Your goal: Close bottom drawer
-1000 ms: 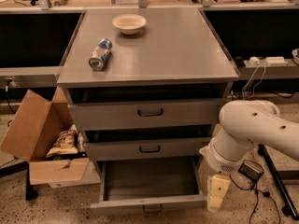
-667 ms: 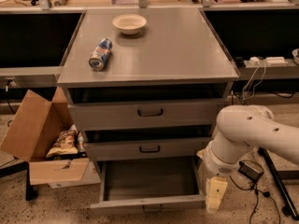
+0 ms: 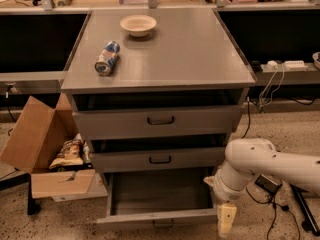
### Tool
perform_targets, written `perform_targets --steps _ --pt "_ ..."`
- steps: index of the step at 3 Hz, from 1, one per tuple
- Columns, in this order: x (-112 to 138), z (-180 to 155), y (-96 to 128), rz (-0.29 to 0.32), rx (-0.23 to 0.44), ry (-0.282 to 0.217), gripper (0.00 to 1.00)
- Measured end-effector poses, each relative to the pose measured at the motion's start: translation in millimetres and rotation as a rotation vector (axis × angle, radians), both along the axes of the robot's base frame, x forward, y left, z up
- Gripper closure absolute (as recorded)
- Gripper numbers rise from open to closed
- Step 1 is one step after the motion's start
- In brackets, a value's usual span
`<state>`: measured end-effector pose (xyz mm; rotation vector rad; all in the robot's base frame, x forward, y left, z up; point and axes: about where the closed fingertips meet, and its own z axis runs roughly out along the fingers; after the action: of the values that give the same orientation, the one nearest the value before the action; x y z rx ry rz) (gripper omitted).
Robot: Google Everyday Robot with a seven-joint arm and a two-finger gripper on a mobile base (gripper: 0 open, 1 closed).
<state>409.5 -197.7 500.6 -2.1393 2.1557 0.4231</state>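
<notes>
The bottom drawer (image 3: 159, 218) of the grey cabinet is pulled out, its plain grey tray (image 3: 160, 191) open to view and its slim front panel near the lower edge. Its small dark handle (image 3: 162, 225) sits at the panel's centre. My white arm (image 3: 260, 166) reaches in from the right. My gripper (image 3: 224, 220) hangs down at the drawer's front right corner, just right of the panel. The middle drawer (image 3: 159, 159) and top drawer (image 3: 159, 120) stand slightly out.
A lying can (image 3: 107, 58) and a bowl (image 3: 138, 24) rest on the cabinet top (image 3: 200, 49). An open cardboard box (image 3: 40, 149) with snack bags stands at the left. Cables and a power strip (image 3: 285, 64) lie at the right.
My arm and gripper have moved down, closer to the drawer's front right corner. The drawer has not visibly moved.
</notes>
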Motion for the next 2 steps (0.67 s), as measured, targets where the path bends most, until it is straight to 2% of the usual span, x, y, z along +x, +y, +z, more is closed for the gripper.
perform_targets --steps 1,2 --pt "2.3 -76.7 -9.3 0.036 0.061 0.021 0.0" --pt "1.9 -126.2 -12.4 0.036 0.112 0.056 0.0"
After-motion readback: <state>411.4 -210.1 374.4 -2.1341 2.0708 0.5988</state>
